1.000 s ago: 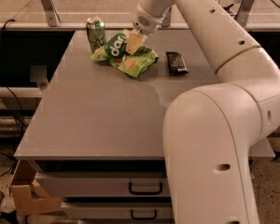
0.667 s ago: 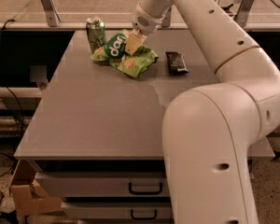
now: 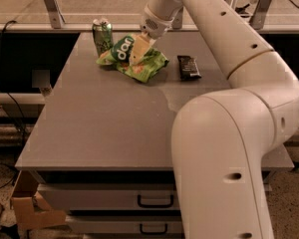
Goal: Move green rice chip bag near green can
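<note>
The green rice chip bag point(image 3: 134, 59) lies crumpled on the grey table point(image 3: 104, 118) near its far edge, its dark green logo facing up. The green can point(image 3: 102, 35) stands upright just left of the bag, close to it or touching its left corner. My gripper point(image 3: 139, 51) reaches down from the far side onto the middle of the bag, its pale fingers point(image 3: 138, 49) pressed on the bag's top.
A small dark bar wrapper point(image 3: 188, 66) lies to the right of the bag. My large white arm point(image 3: 229, 133) fills the right half of the view. Drawers point(image 3: 109, 200) sit under the table front. A cardboard box point(image 3: 27, 208) is on the floor at lower left.
The gripper has opened; it stays on the bag beside the can.
</note>
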Robot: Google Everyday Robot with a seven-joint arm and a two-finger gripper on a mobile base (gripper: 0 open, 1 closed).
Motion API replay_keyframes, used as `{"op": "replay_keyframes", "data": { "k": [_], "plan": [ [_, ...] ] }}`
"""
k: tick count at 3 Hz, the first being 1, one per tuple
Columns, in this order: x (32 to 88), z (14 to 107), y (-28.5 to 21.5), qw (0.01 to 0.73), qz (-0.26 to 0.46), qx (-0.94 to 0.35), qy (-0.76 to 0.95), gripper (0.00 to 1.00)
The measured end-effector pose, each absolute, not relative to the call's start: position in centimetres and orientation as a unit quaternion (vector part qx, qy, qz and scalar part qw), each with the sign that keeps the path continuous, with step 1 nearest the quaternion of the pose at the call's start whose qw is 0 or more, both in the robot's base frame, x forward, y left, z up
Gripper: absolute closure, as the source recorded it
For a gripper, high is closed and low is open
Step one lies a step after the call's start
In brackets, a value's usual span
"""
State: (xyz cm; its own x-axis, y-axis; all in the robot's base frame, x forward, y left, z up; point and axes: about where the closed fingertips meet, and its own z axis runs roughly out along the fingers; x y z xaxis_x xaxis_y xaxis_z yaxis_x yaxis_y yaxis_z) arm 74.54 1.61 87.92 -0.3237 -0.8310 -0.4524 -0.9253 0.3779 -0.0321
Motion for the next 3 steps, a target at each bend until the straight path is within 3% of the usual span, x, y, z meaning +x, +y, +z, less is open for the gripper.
{"op": "replay_keyframes", "data": {
  "k": [1, 3],
  "plan": [
    [74.7, 87.6, 1.9, 0.203, 0.118, -0.545, 0.805, 0.00],
    [74.2, 89.8, 0.8, 0.224, 0.084, -0.551, 0.800, 0.00]
  ]
}}
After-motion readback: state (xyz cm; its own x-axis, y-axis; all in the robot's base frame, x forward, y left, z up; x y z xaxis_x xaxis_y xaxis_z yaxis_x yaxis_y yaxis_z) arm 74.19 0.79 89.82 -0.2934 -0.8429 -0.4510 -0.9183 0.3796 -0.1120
